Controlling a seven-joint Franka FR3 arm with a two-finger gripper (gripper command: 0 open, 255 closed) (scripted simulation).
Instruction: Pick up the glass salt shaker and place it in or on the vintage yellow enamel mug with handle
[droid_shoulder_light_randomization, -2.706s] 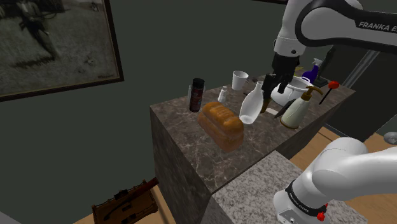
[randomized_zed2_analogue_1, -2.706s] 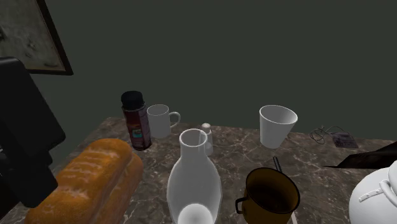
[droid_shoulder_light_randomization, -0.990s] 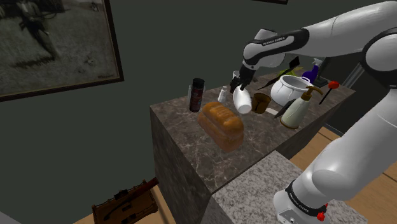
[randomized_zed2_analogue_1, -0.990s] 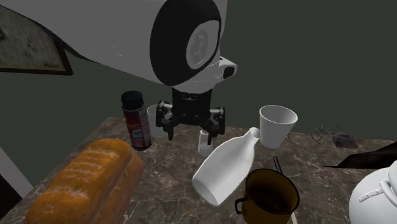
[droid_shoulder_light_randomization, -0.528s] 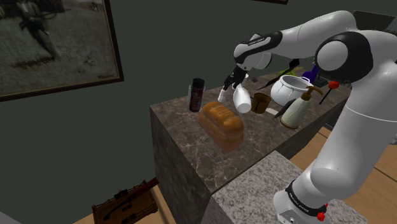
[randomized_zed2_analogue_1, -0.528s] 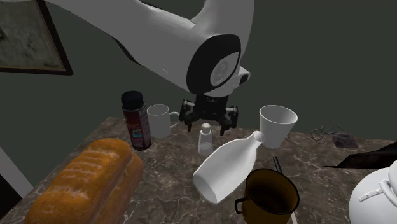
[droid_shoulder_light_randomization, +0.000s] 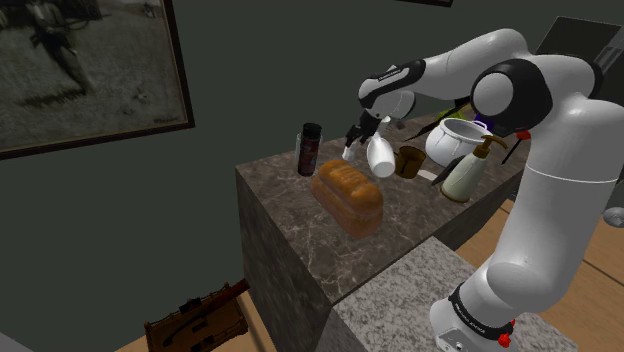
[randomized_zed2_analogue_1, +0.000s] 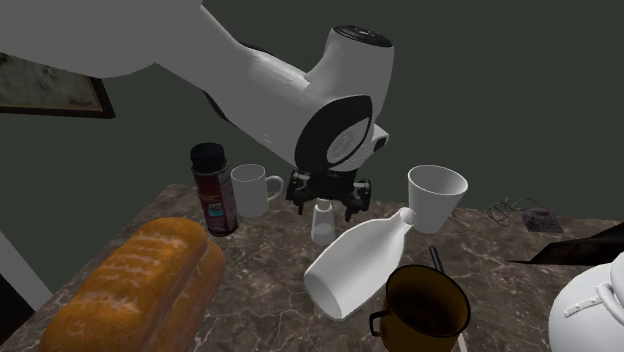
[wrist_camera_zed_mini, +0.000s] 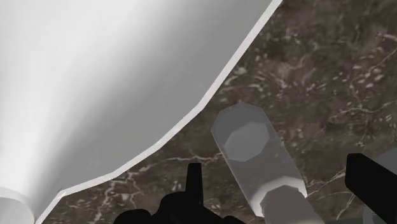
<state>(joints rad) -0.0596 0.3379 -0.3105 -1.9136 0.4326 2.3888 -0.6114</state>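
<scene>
My claw hangs spread either side of the salt shaker, a small, pale grey, tapered thing with a faceted cap, upright on the marbled bench.

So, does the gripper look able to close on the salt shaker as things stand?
Probably yes: the open gripper hangs over the salt shaker, a finger on each side. The tipped white bottle lies close by, but not between them.
</scene>
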